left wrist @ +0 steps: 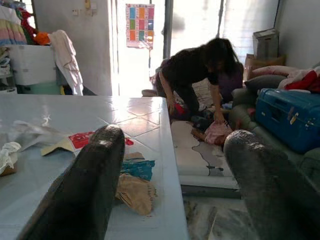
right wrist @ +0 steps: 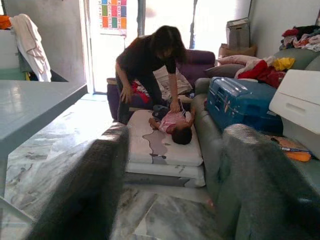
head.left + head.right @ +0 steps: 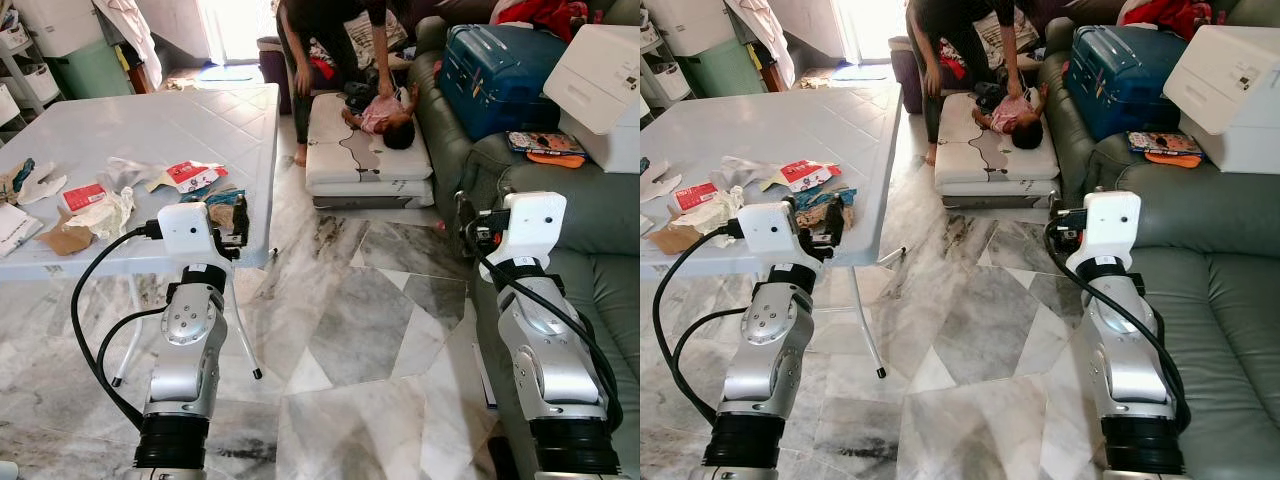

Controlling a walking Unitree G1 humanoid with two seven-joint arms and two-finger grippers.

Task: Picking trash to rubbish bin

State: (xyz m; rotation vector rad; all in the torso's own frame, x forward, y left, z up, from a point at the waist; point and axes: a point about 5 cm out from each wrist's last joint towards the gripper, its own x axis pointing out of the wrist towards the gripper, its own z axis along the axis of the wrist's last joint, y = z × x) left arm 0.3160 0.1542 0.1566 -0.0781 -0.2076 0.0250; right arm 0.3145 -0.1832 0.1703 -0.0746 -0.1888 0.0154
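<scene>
Because the trash on the desk (image 3: 140,120) is all paper, card and thin wrapper, it should handle as very light, soft stuff that crumples under a squeeze and can slide away on the smooth top if nudged. The nearest scraps sit at the desk's front corner, just ahead of the left pincer (image 3: 238,222): a crumpled brown paper piece (image 1: 134,192) with a teal wrapper (image 1: 137,168) touching it. The brown piece bulges upward, so its raised fold looks the best place to pinch; a flat grab at its edge would likely push it off the corner. Behind them lies a flattened red-and-white carton (image 3: 190,176), stiffer, and best taken by a lifted flap. Farther left are a white crumpled tissue (image 3: 105,213), a small red packet (image 3: 83,196) and another brown scrap (image 3: 65,240). The print on the carton and packet is too small to read, and no brand can be made out.

The left pincer is released, its fingers (image 1: 85,185) spread wide and holding nothing. The right pincer (image 3: 462,222) hangs idle beside the green sofa (image 3: 590,270), also spread and empty. A person (image 2: 147,65) bends over a child on a mattress (image 3: 360,160) beyond the desk, well apart from both arms.
</scene>
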